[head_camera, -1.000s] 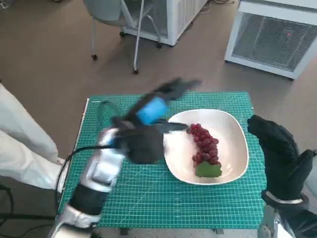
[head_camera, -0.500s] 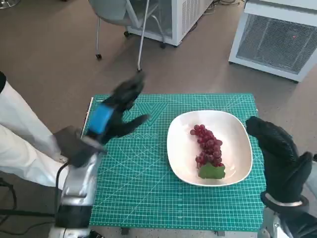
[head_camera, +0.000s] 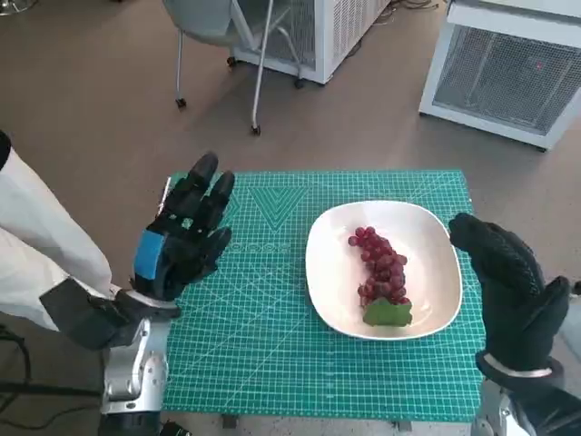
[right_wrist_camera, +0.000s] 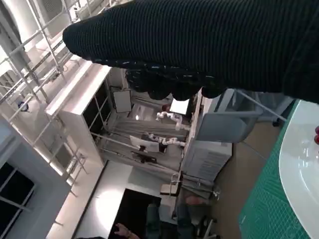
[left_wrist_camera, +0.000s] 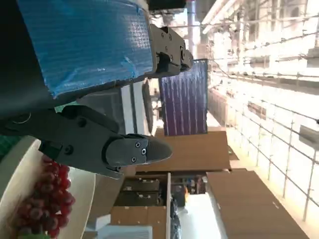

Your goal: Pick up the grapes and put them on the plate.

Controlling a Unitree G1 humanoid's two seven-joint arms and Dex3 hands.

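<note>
A bunch of dark red grapes (head_camera: 380, 270) lies on a white plate (head_camera: 436, 236), stretched from about 11 o'clock to 5 o'clock across the dish, with a green leaf (head_camera: 388, 313) at its near end. The shallow, rounded-square plate sits flat on the right half of the table's green cutting mat (head_camera: 272, 354).

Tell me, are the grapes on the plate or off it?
On it. The grapes lie in the middle of the white plate, inside its rim, and neither hand touches them.
</note>
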